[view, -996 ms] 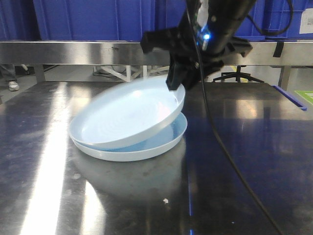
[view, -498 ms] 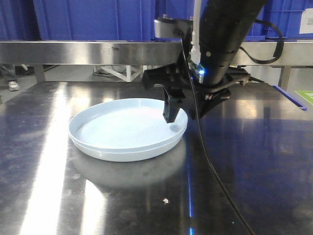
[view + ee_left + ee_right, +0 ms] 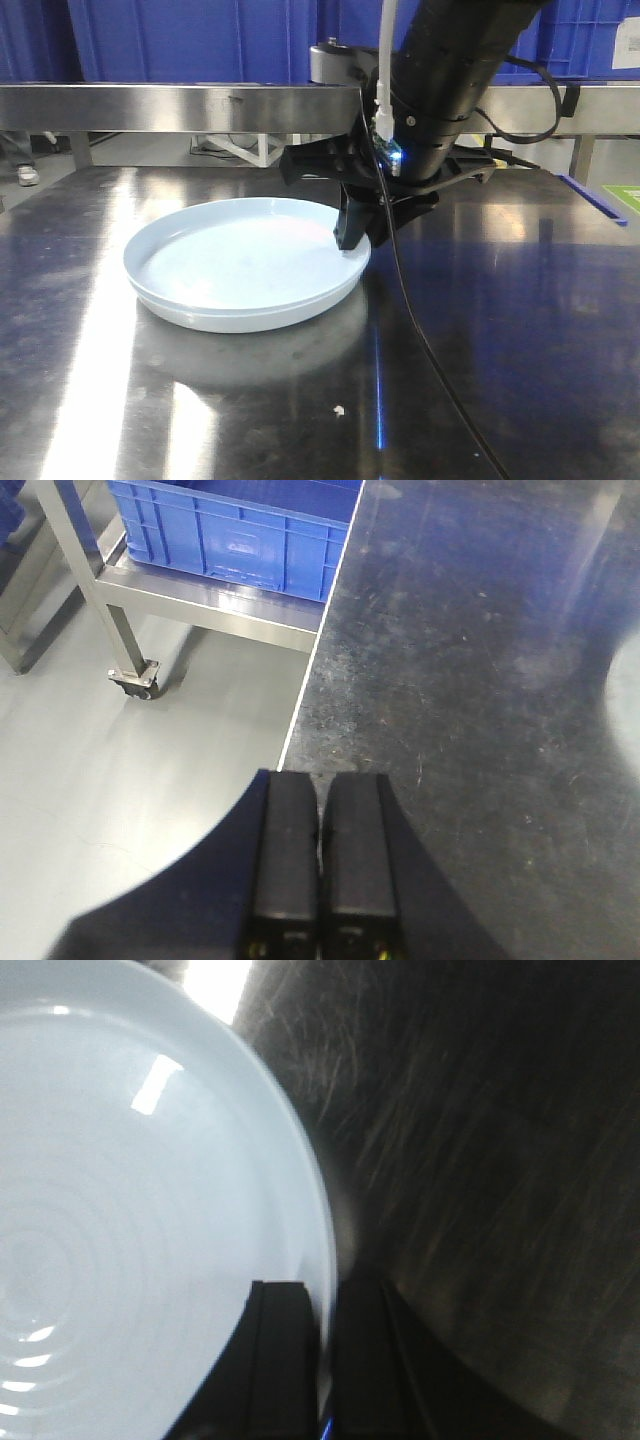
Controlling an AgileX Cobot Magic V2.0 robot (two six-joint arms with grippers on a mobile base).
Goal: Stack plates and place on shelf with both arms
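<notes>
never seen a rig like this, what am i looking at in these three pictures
It is a two-armed robot; each arm ends in an end effector, a two-fingered clamp. The wide picture looks across a steel table from the front. On it lie two pale plates, one nested in the other. The black arm carries the right end effector, closed on their rim. The other pictures come from wrist cameras. The right one looks along its fingers, with the rim pinched between them. The left end effector is shut on nothing, over the table's edge, with a blue crate beyond.
</notes>
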